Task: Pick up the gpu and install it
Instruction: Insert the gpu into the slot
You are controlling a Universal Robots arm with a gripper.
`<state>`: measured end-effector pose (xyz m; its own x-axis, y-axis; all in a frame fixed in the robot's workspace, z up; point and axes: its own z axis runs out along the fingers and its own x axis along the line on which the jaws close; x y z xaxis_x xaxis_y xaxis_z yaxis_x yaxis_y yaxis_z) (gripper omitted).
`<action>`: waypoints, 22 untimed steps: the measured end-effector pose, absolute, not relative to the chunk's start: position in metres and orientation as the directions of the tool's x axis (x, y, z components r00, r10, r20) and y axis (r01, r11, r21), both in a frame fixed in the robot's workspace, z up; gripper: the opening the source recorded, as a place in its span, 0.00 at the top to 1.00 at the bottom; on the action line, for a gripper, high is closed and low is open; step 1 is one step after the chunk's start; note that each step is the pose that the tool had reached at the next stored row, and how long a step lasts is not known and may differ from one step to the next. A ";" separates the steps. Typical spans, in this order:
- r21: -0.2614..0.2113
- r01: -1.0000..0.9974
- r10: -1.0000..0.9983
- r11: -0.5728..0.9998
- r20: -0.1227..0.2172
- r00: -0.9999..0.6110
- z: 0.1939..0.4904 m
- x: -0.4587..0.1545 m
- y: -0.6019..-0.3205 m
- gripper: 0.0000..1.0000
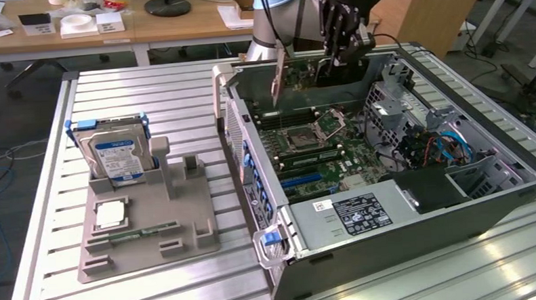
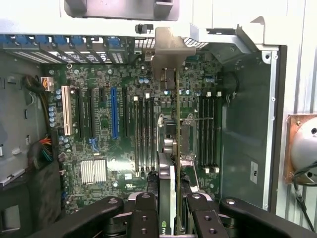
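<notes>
Pincer (image 2: 169,201) partly closed, clamped on gpu (image 2: 171,139) (edge-on) | gpu hangs over motherboard (image 2: 104,129) of open case (image 2: 247,124)

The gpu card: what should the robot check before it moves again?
1. gpu pinched in the gripper: ok.
2. computer case side open: ok.
3. gpu hanging over the motherboard: ok.
4. gpu edge lined up with the blue slot: not ok, it sits apart from it.
5. gpu pushed into a slot: not ok, it is up in the air.
</notes>
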<state>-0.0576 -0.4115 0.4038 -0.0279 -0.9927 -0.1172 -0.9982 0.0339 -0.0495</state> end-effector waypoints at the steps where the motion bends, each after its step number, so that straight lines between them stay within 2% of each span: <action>1: -0.049 -0.998 -0.993 0.034 -0.117 -0.028 0.402 -0.058 -0.412 0.73; 16: -0.024 -0.999 -0.993 0.033 -0.114 -0.030 0.397 -0.050 -0.414 0.73; 22: 0.000 -0.999 -0.995 0.033 -0.095 -0.033 0.395 -0.048 -0.417 0.73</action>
<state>-0.0479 -0.4171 0.3951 -0.0330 -0.9949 -0.0948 -0.9995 0.0331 0.0001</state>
